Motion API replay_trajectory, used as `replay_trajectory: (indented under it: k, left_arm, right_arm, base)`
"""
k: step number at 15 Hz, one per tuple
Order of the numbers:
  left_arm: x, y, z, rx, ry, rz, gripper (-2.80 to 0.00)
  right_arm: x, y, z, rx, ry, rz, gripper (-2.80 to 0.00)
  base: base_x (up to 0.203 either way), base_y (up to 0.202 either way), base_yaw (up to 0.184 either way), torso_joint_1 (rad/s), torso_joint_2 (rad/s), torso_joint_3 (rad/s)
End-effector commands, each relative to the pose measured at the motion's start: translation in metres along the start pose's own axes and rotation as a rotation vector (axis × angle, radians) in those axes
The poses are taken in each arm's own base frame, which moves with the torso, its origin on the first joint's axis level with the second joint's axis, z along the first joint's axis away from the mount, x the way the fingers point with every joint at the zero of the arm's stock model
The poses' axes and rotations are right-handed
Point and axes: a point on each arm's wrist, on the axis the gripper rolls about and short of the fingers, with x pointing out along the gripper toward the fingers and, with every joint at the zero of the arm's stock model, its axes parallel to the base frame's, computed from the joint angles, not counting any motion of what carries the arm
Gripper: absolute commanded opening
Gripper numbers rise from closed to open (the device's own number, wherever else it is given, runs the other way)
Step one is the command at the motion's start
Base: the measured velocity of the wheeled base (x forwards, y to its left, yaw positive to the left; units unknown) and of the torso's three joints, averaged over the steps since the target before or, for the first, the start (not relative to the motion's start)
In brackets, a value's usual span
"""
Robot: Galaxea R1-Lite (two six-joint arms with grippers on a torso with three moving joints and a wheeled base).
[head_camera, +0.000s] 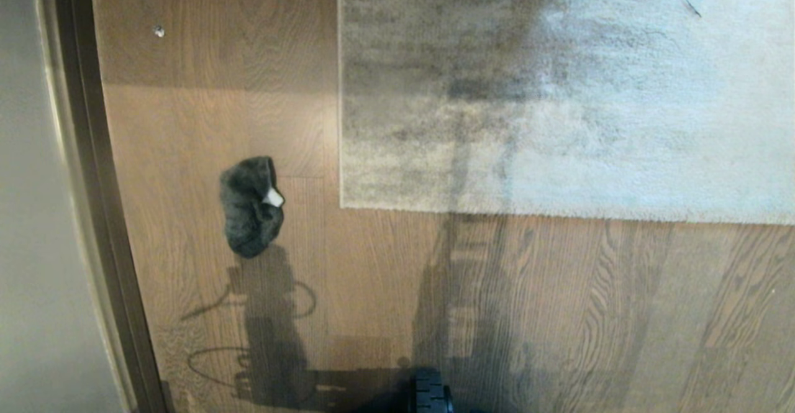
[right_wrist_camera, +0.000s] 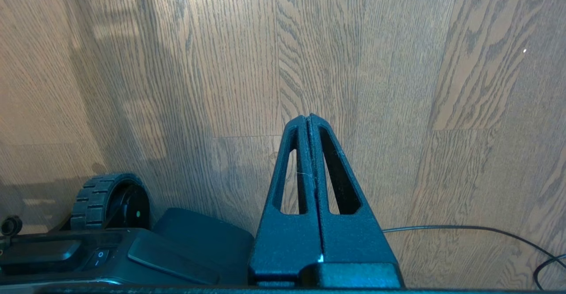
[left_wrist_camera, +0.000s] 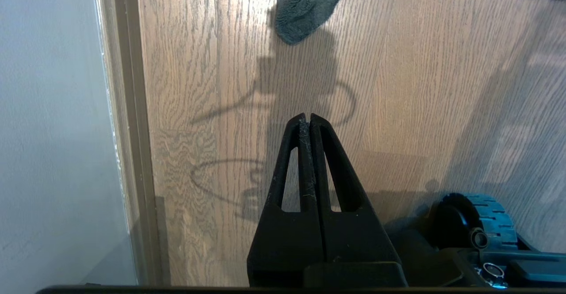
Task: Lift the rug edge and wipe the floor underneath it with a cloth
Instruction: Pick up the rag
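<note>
Head view: the cloth (head_camera: 251,208) is seen lying on the floor (head_camera: 385,289) at about nine o'clock, left of the rug edge (head_camera: 340,152), apparently not touching it. Left gripper (left_wrist_camera: 308,118) and right gripper (right_wrist_camera: 308,118) are held above bare floor, jaws together, nothing gripped.
</note>
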Motion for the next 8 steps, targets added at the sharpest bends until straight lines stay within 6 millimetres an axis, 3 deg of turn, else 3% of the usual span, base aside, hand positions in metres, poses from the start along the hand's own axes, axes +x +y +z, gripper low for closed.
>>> replay_trajectory:
  k: [1, 8]
  left_arm:
    - [-0.0001, 0.0, 0.0001, -0.001, -0.001, 0.0, -2.8]
    - [-0.0001, 0.0, 0.0002, -0.004, -0.002, 0.0, -2.8]
  right_arm:
    - [0.0, 0.0, 0.0, 0.0, 0.0, 0.0, -2.8]
    - [0.0, 0.0, 0.0, 0.0, 0.0, 0.0, -2.8]
  base:
    - [0.0, 0.0, 0.0, 0.0, 0.0, 0.0]
    - [0.0, 0.0, 0.0, 0.0, 0.0, 0.0]
